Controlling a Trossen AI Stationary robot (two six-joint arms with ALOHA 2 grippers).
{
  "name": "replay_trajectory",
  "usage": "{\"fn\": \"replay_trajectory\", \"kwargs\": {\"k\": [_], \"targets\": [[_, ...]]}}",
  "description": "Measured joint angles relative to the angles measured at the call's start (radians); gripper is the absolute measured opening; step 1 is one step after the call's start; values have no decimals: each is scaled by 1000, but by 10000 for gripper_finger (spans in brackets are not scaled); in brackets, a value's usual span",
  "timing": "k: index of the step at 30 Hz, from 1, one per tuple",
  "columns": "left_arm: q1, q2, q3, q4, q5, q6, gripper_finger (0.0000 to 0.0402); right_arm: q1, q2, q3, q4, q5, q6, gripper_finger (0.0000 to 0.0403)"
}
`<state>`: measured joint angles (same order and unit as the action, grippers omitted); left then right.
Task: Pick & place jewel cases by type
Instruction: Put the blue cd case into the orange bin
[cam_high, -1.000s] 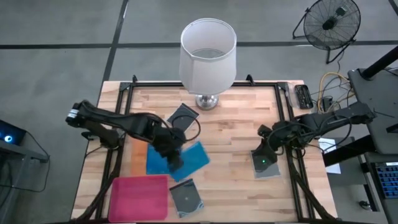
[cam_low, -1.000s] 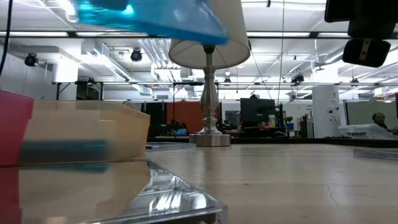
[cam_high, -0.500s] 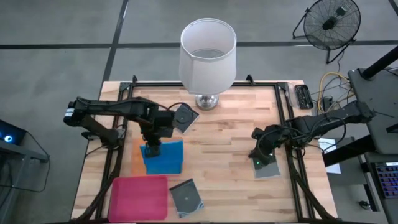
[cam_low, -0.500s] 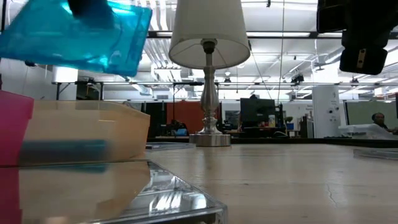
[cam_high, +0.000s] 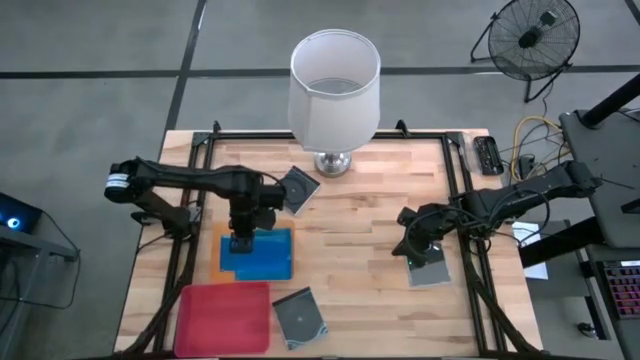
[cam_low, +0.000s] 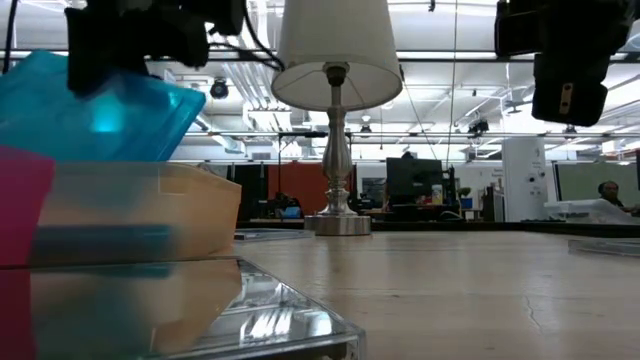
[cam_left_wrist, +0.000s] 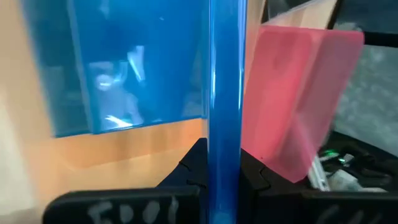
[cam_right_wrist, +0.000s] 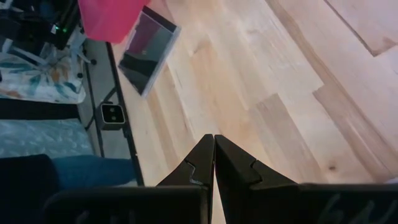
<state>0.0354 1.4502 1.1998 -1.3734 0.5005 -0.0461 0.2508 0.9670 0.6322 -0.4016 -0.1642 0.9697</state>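
Observation:
My left gripper (cam_high: 240, 243) is shut on a bright blue jewel case (cam_low: 100, 110) above the flat orange tray (cam_high: 226, 270) at the table's left. A second blue case (cam_left_wrist: 137, 68) lies flat in that tray. The magenta-pink tray (cam_high: 222, 318) sits at the near left corner. Three dark transparent cases lie flat on the table: one (cam_high: 300, 316) beside the pink tray, one (cam_high: 298, 188) by the lamp base, one (cam_high: 432, 268) under my right arm. My right gripper (cam_high: 408, 248) is shut and hovers over bare wood beside that last case. My left gripper pinches the blue case by one edge (cam_left_wrist: 224, 155) between its two fingers (cam_left_wrist: 193, 171), coming from above and pointing down. In the left wrist view the case runs edge-on out from the fingers. It is lifted clear and tilted over the orange tray (cam_low: 140, 210).
A table lamp (cam_high: 334, 90) with a white shade stands at the far middle of the table. Black frame rails (cam_high: 455, 200) run along the left and right sides. Bare wood lies between the two arms. A fan and cables stand off the table to the right.
My left gripper has carried the blue case from the table's middle toward the left edge, over the orange tray, and lowered it; the case has turned from spread flat to tilted. My right gripper has drifted a little toward the table's left, staying shut.

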Motion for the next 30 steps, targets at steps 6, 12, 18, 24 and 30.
{"fn": "replay_trajectory", "kwargs": {"k": [6, 12, 18, 24, 30], "targets": [[1, -1, -64, 106, 66, -14, 5, 0, 3, 0, 16, 3, -4, 8], [25, -1, -96, 236, 90, -33, 5, 0, 2, 0, 23, 3, -1, 8], [47, -1, -135, 251, 97, -40, 7, 0, 2, 0, 24, 2, 19, 8], [48, -1, -148, 258, 74, -69, 34, 0, 2, 0, 24, 2, 18, 8], [48, -1, -149, 277, 16, -101, 57, 0, 2, 0, 25, 0, 16, 8]]}}
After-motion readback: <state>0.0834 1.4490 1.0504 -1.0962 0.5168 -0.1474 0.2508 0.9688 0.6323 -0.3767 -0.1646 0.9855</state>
